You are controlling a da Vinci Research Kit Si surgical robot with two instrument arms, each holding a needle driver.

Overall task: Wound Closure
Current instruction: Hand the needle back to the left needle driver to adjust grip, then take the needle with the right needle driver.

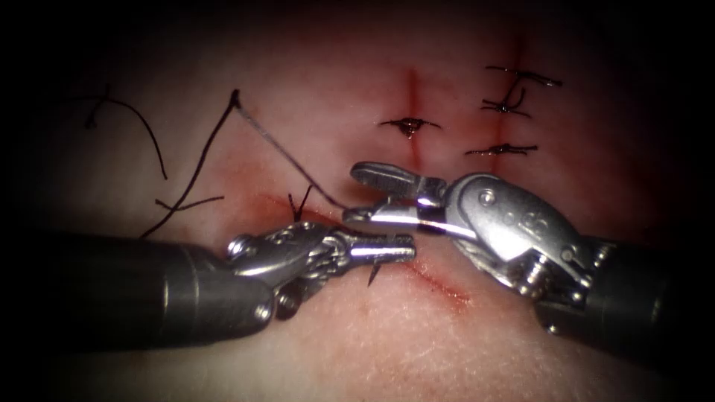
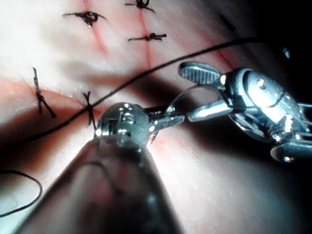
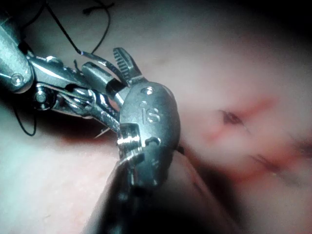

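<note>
needle [image 1: 375, 274] in left pincer [image 1: 402, 249], right pincer [image 1: 357, 195] agape

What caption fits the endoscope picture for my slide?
Left tool grips the needle by the tissue's cut; right tool, jaws open, holds nothing; thread trails to the left.

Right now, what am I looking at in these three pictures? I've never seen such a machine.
Two thin robot arms practise stitching a cut in pork, the tissue. One view looks down from a scope above; the others come from cameras riding on each arm. The left tool has its jaws shut on the curved needle, near one end; whether it is in the tissue I cannot tell. The right tool holds nothing, jaws open about the needle. Black thread trails off left. Finished stitches lie beyond.
</note>
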